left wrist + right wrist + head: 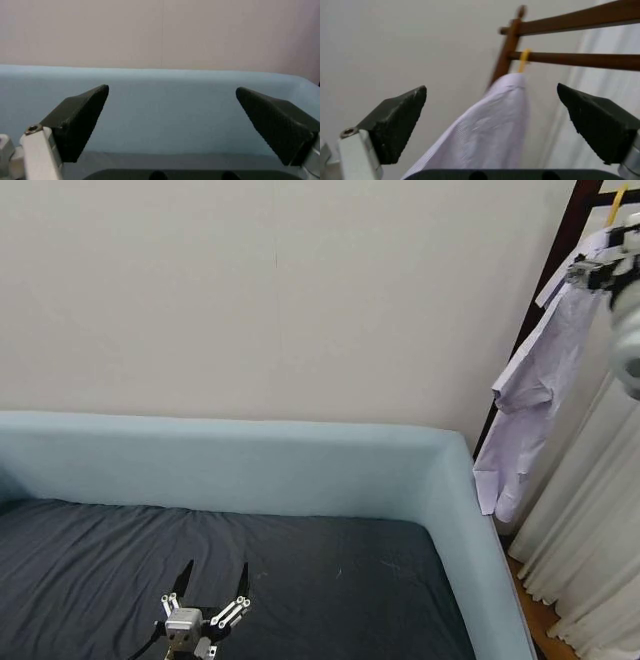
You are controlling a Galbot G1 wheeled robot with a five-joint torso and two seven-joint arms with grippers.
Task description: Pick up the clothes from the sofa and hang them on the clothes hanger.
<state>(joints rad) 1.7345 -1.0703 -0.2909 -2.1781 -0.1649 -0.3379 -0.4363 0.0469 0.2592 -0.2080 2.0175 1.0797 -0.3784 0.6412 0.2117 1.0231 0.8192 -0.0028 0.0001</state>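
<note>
On our left, the left gripper (pixel 216 572) hangs low over the sofa (pixel 300 470), just above the dark seat cover (pixel 330 580). Its fingers are spread and hold nothing. It has no part in this step, so we would leave it parked there.

Past the sofa's right end, the shirt (pixel 535 380) hangs from the dark wooden rack (pixel 560 255). It is carried by a yellow hook (pixel 523 60) that sits on one of the rack's bars.

Farther right and high up, the right gripper (pixel 491 89) is raised level with the shirt's shoulder. It is released, with both fingers wide apart. The collar and shoulder show between the fingers and, as far as we can tell, touch neither.

We judge the hanging to be done or all but done, and the step in hand to be the let-go and retreat. To do it well, we should:
- leave the fingers fully spread;
- check that the hook is seated right over the bar rather than perched on its edge;
- draw the arm straight back along its own line, away from the cloth.

A sideways or downward sweep could catch a sleeve or nudge the hook off. The white curtain (pixel 590 520) hangs just beside the shirt on the far right. The retreat should therefore go toward the sofa side, not into its folds.
</note>
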